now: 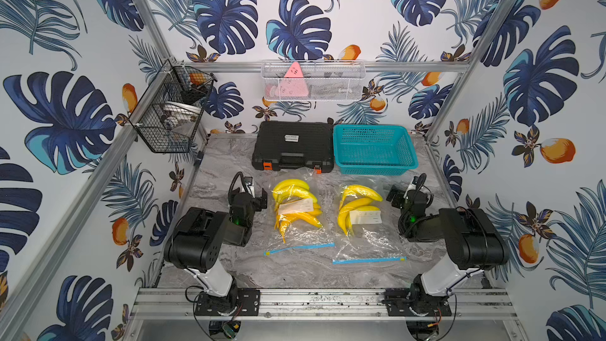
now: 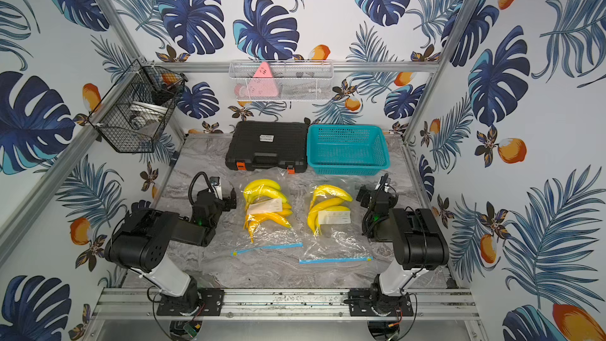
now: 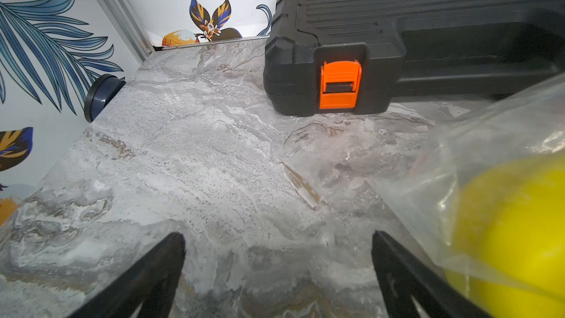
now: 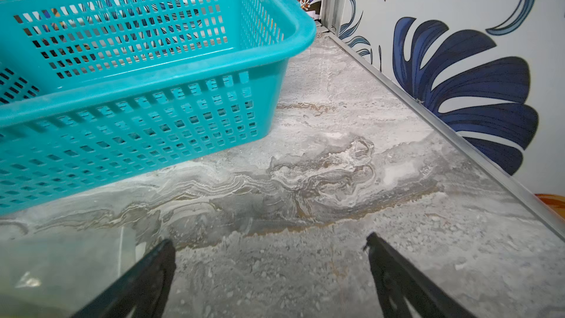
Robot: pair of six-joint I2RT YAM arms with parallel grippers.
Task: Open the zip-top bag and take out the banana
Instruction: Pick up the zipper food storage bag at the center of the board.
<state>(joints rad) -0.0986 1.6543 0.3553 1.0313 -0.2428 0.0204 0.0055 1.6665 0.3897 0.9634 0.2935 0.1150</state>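
Gaping left claw [image 3: 278, 235] with banana [image 3: 519, 224] in wrist view; spread right claw [image 4: 269, 238] with basket [image 4: 153, 87] instead.

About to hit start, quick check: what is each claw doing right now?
Left claw: open, holding nothing.
Right claw: open, holding nothing.

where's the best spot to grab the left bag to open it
Pinch the blue zip strip at the bag's near edge, from above, at the slider end nearest the left gripper. It lies flat, clear of the bananas bunched at the far end.
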